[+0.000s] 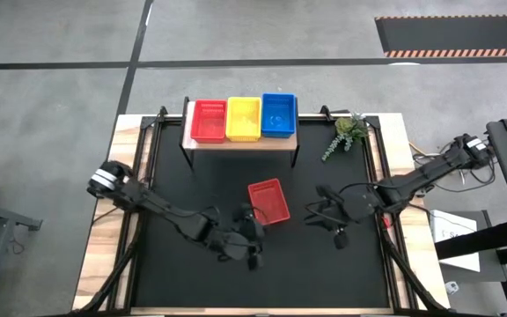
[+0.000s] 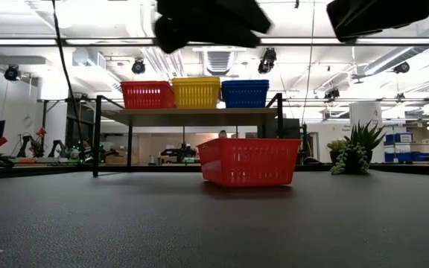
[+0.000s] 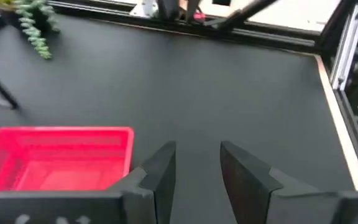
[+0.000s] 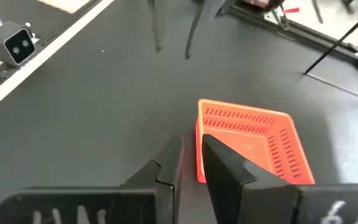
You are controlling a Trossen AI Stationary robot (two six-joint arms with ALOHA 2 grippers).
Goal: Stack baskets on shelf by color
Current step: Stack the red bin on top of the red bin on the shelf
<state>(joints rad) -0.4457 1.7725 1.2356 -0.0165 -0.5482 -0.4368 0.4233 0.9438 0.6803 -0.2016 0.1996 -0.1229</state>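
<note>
Black desk (image 1: 192,185) carries the wood-topped shelf (image 1: 239,142) at twelve o'clock, already holding red, yellow and blue baskets (image 1: 243,119). One loose red basket (image 1: 268,201) sits at centre, upright. Left end effector (image 1: 252,231), fingers slightly apart and empty, hovers at its seven o'clock; right end effector (image 1: 321,211), fingers nearly together, waits at three o'clock. Best pinch one short rim wall squarely, then lift level.

My arms are dark, almost black, built of slim jointed segments, and my left arm (image 1: 148,201) has a pale silver-white band near its base. Each ends in a gripper with two flat, angular black fingers (image 3: 160,174), and faint pale lettering marks the housing behind them.
</note>
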